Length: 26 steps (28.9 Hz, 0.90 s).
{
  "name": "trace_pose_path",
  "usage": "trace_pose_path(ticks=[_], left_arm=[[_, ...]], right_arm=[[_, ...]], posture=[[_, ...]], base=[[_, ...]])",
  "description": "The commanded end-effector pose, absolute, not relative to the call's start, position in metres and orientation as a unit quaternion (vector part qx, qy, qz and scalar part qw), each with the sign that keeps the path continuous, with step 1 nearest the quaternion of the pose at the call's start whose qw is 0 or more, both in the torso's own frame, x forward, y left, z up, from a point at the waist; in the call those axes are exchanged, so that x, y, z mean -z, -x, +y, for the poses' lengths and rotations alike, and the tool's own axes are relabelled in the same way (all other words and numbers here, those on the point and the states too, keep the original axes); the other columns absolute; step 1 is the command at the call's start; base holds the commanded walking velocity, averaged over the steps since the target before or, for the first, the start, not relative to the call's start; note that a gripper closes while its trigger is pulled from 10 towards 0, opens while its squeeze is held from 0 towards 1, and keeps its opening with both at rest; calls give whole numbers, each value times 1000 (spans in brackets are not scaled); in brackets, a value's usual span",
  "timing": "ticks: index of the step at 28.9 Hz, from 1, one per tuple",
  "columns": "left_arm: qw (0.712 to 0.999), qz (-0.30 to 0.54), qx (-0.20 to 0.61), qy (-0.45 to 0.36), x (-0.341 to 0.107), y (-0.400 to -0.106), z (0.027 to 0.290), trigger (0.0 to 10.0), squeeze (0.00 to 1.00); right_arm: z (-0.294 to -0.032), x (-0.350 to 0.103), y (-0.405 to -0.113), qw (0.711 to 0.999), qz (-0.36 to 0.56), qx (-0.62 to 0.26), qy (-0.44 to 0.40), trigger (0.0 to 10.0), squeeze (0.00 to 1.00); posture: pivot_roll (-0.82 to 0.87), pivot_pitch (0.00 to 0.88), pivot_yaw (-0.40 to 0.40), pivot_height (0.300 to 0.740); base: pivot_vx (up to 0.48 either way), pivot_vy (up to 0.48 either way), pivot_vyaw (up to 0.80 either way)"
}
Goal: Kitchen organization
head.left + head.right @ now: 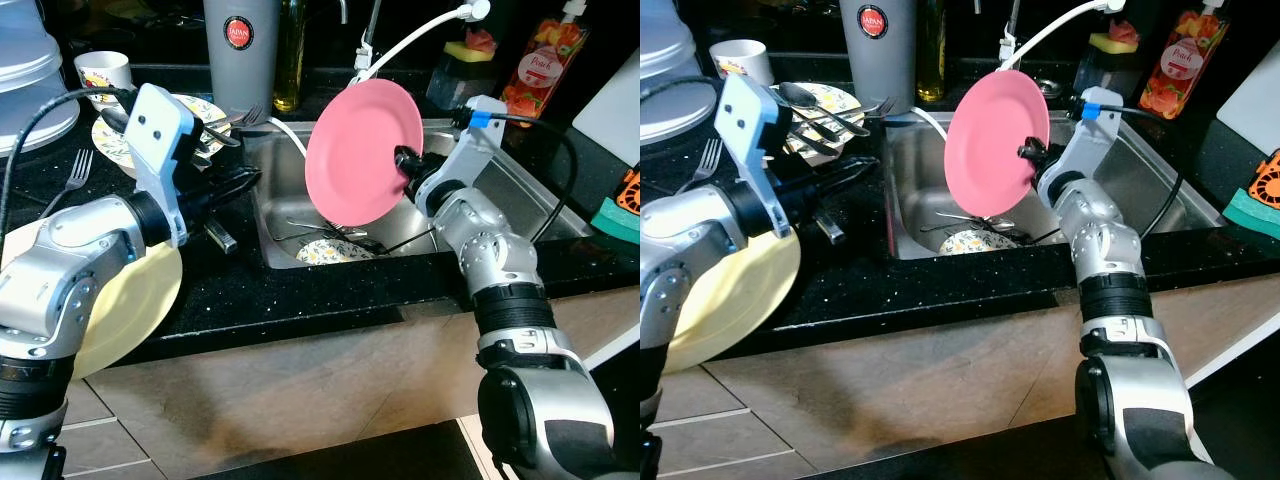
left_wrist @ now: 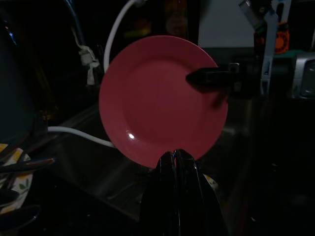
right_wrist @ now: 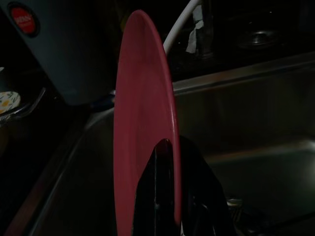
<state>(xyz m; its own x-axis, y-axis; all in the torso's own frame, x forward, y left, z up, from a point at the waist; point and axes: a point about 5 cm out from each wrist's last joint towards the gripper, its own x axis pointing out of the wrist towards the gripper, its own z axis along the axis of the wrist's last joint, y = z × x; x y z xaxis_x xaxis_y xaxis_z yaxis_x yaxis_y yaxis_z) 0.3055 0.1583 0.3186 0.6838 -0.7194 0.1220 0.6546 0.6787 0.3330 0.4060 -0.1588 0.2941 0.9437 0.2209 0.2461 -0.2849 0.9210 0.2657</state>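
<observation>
Above the sink, right gripper pinches pink plate.

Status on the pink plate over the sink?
Right pincer shut on pink plate, upright above sink. Left pincer shut, empty, at sink's edge. Dishes below.

The pink plate is round and plain, with a shiny smooth face. It stands up on its edge in the air over the sink, pinched at its 3 o'clock rim. A small flowery plate lies flat down in the sink, at about 6 o'clock under the pink one. A big pale yellow plate sits on the black counter, at 8 o'clock from the pink plate.
</observation>
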Motion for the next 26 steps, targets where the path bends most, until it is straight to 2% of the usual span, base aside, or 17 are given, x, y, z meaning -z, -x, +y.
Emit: trace_pose_path(ticks=[1, 7, 9, 10, 11, 12, 13, 14, 25, 26], left_arm=[[902, -126, 388, -137, -319, -306, 153, 10000, 0], [891, -80, 414, -167, -306, -312, 146, 10000, 0], [887, -59, 421, -178, -300, -313, 145, 10000, 0], [887, -59, 421, -178, -300, -313, 145, 10000, 0], [885, -53, 424, -183, -298, -313, 145, 10000, 0], [884, -47, 427, -185, -295, -313, 145, 10000, 0], [882, -43, 430, -187, -293, -313, 144, 10000, 0], [881, -39, 432, -189, -291, -314, 144, 10000, 0], [879, -33, 434, -193, -291, -316, 145, 10000, 0], [879, -33, 434, -194, -291, -316, 146, 10000, 0]], right_arm=[[-160, -286, -406, 976, -101, -125, -146, 0, 0], [-151, -268, -406, 983, -65, -148, -88, 0, 0], [-149, -264, -407, 984, -55, -153, -74, 1725, 0], [-149, -264, -407, 984, -55, -153, -74, 1725, 0], [-149, -262, -407, 985, -51, -154, -67, 2235, 0], [-148, -261, -407, 985, -48, -154, -60, 3333, 0], [-148, -260, -407, 985, -43, -156, -54, 7059, 0], [-147, -259, -407, 986, -39, -157, -44, 10000, 0], [-146, -258, -408, 986, -35, -162, -30, 10000, 0], [-146, -258, -408, 985, -35, -164, -29, 10000, 27]], posture=[[29, 158, -41, 740], [28, 162, -31, 740], [28, 162, -31, 740], [28, 162, -31, 740], [28, 162, -31, 740], [28, 162, -31, 740], [28, 162, -31, 740], [26, 162, -30, 740], [26, 163, -31, 740], [26, 163, -31, 740]], base=[[0, 0, 0], [0, 0, 0], [0, 0, 0], [0, 0, 0], [0, 0, 0], [0, 0, 0], [0, 0, 0], [0, 0, 0], [0, 0, 0], [0, 0, 0]])
